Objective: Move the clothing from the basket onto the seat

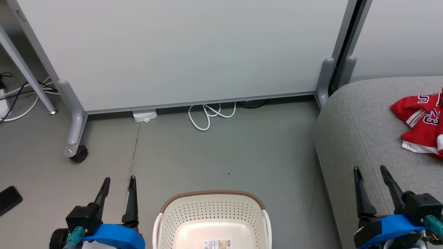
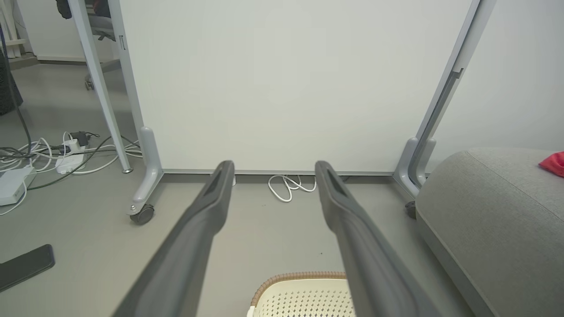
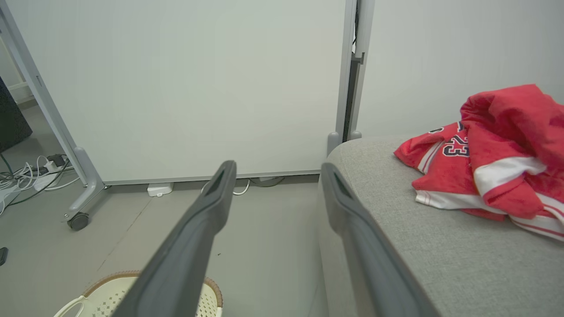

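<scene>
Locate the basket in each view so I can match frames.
Head view: basket at bottom centre, near side cut off.
Left wrist view: bottom edge, just right of centre.
Right wrist view: bottom left corner, partly cut off.
Shared landmark: the black caster wheel under the white panel.

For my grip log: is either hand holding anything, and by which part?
Nothing is held. The left hand and right hand are open and empty; the clothing lies on the seat, clear of both.
</scene>
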Robot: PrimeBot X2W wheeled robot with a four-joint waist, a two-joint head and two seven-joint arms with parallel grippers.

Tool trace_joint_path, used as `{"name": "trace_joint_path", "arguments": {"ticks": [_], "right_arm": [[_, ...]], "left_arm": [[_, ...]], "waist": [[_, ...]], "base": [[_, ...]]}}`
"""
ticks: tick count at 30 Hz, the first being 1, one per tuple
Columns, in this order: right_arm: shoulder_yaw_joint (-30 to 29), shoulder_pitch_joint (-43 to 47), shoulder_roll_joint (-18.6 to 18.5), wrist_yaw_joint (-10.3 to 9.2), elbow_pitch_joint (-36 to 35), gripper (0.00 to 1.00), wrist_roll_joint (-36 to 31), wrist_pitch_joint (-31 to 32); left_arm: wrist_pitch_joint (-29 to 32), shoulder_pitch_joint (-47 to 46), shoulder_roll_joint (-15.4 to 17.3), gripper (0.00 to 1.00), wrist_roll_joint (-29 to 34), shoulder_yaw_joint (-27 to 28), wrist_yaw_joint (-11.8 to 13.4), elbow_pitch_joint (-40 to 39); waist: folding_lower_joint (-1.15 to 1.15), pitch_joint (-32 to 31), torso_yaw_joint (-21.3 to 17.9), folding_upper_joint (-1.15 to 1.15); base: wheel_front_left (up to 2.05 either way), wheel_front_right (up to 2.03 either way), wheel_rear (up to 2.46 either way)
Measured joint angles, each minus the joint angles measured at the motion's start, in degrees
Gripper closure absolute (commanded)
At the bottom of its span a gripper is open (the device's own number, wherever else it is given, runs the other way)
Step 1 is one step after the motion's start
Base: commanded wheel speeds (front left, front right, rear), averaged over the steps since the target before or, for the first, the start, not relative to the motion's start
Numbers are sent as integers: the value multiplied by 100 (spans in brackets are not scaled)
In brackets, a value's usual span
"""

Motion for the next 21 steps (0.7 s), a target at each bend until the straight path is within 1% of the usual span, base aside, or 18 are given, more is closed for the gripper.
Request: {"name": "trace_joint_path", "arguments": {"ticks": [13,21], "right_arm": [[98,42,-1,0,-87,0,220,80],[191,43,0,0,-98,0,231,112]], "left_arm": [[0,-36,-43,0,62,-7,-18,164],[0,-36,-70,0,65,-58,-18,183]], "waist": [[0,-13,-15,0],[0,-25,4,0]], "base": [[0,0,0],[0,0,0]]}}
